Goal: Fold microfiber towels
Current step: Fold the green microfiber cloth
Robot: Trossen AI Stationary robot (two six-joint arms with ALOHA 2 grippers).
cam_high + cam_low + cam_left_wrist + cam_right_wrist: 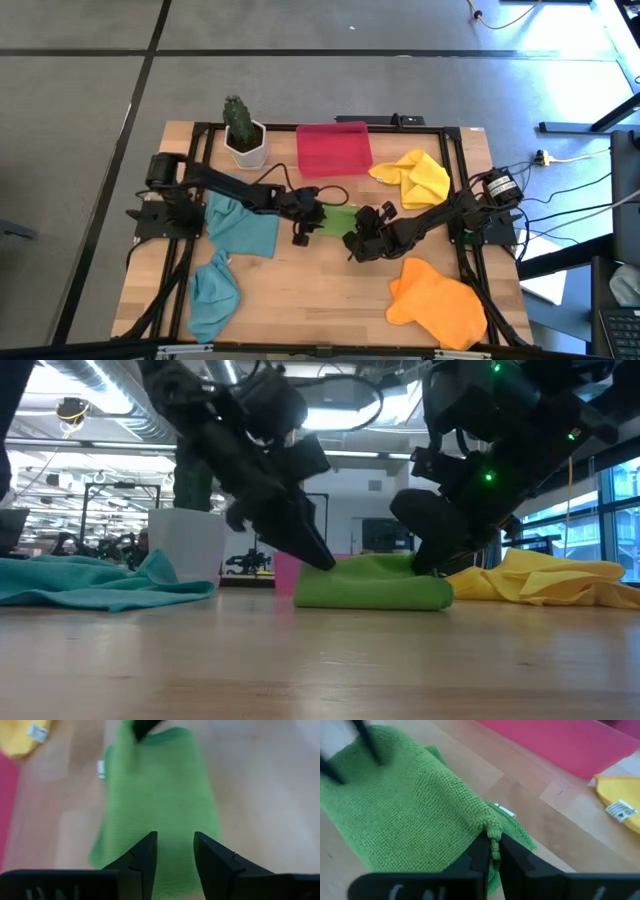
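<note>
Mid-table, just in front of the red tray [334, 148], the folded lime green towel [335, 219] lies soft and limp – the right gripper [492, 851] pinches 1 edge, best hold on such cloth – the left gripper [174, 851] hovers parted above, gripping nothing.

Colour inventory, table surface

Lime green towel [336, 219], centre frame, plain; two teal-blue towels [241, 226] [213, 290] at left; yellow towel [415, 177] upper right; orange towel [436, 299] lower right; red tray [333, 148] top centre; white pot [246, 146], dark green plant; light wood table [310, 290]; black grippers [305, 216] [366, 235].
</note>
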